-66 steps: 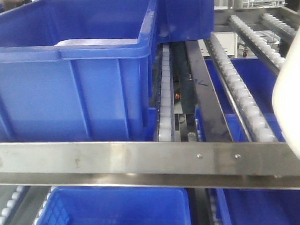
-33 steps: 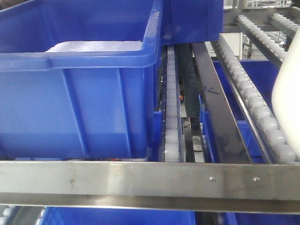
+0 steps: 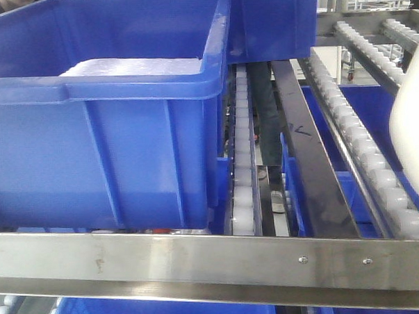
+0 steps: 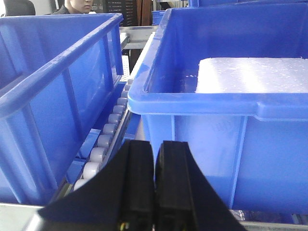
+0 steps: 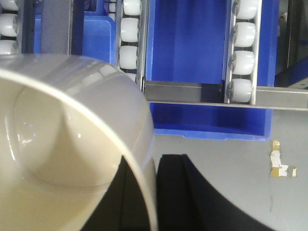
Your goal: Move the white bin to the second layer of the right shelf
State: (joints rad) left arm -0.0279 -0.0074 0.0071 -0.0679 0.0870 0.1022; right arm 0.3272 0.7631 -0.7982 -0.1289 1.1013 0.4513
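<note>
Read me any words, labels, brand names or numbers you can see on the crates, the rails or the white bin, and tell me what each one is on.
No text can be read in any view.
Pale scribble on the dark rail: a hand-drawn mark, not legible as a letter or number.
Faint moulded stamp on the front wall of the blue crate: too blurred to read.
The white bin: plain, no marking.

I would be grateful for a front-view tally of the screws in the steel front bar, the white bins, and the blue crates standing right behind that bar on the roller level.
Screws in the steel front bar: 2
White bin: 1
Blue crate right behind the bar on the roller level: 1
Total: 4
</note>
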